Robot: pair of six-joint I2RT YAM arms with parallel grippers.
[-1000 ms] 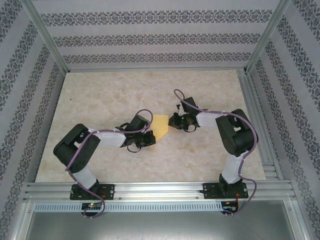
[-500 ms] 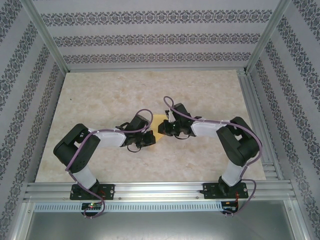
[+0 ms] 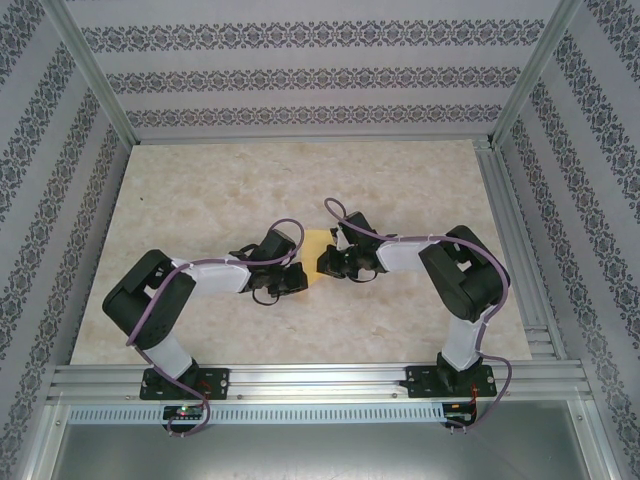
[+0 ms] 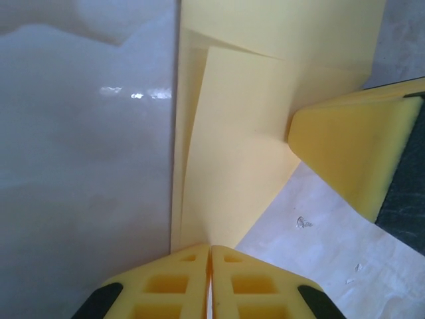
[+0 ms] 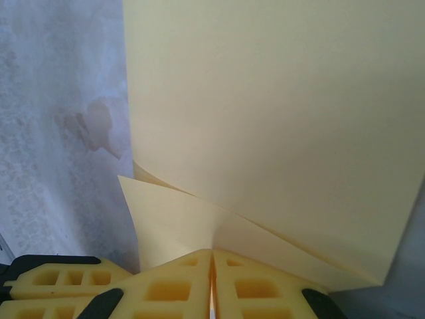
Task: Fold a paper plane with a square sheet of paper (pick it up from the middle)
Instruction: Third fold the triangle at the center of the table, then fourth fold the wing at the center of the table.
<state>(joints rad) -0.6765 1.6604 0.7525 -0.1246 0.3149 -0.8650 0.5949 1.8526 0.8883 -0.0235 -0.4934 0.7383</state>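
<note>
The square sheet of paper [image 3: 317, 243] is thin and yellow, folded into overlapping layers [image 4: 239, 146], and lies mid-table between both grippers. My left gripper [image 3: 301, 277] sits at its near-left edge. Its yellow jaws [image 4: 210, 251] are shut on a corner where the layers converge. My right gripper [image 3: 326, 264] comes in from the right, with its jaws [image 5: 212, 252] slightly open at a raised flap of the paper [image 5: 179, 219]. A broad upper layer [image 5: 279, 119] curves away above that flap. The right gripper's yellow finger [image 4: 352, 149] rests on the paper in the left wrist view.
The pale marble-patterned table [image 3: 200, 190] is bordered by aluminium rails [image 3: 510, 230] and patterned walls. Both arm bases stand at the near edge [image 3: 300, 380]. The left gripper's fingers [image 5: 60, 282] lie close beside the right jaws.
The right gripper has moved left and nearer across the paper, close to the left gripper, covering part of the sheet. The left arm has barely moved.
</note>
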